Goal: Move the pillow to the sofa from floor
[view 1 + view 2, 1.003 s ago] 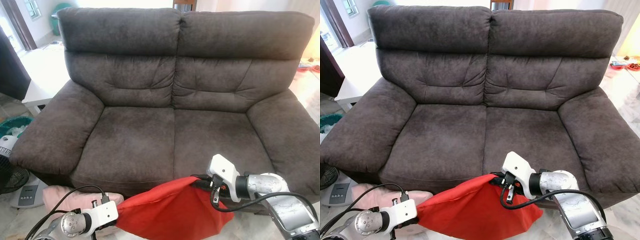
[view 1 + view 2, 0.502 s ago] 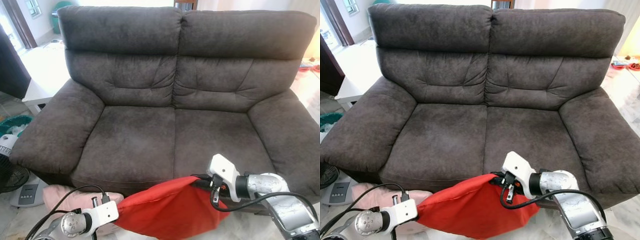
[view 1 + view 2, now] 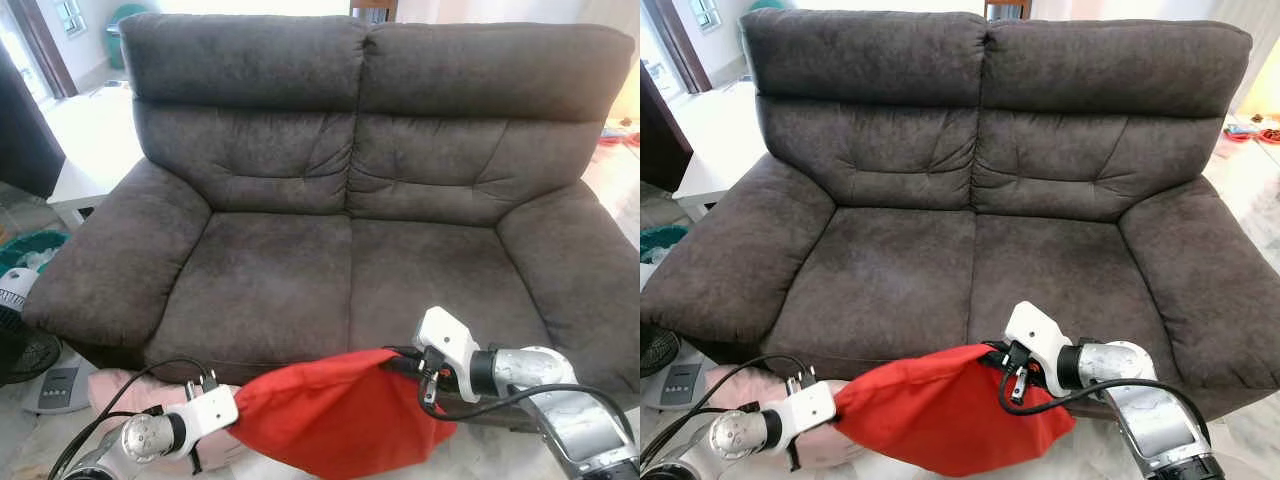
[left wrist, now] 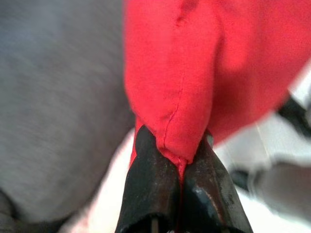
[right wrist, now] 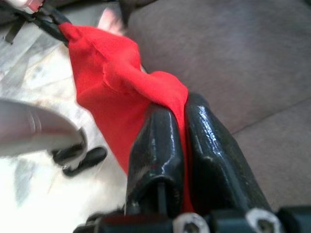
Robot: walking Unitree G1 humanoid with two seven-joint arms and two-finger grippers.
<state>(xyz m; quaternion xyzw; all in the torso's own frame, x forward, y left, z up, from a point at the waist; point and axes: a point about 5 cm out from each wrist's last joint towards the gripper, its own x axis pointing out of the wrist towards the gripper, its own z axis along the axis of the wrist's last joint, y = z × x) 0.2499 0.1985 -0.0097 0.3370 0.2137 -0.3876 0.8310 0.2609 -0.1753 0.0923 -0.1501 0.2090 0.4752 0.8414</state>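
We see the right gripper (image 5: 180, 145) pinching a corner of the red pillow (image 5: 116, 102) between its two black fingers (image 5: 155, 155) | pillow stretches away to the left gripper (image 5: 46, 17) at its far corner | dark grey sofa seat (image 5: 233, 58) beside it | pale floor (image 5: 34, 77) beneath

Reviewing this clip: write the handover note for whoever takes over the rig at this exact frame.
Left gripper: shut on one corner of the red pillow.
Right gripper: shut on the opposite corner.
The pillow hangs between the two grippers, off the floor, in front of the dark grey sofa's front edge and just below seat level.
A pink cushion lies on the floor by the left arm.
Done: pillow picked up and carried to the sofa.
Left: raise it over the seat edge, set it on the seat cushion, open both grippers and pull back.
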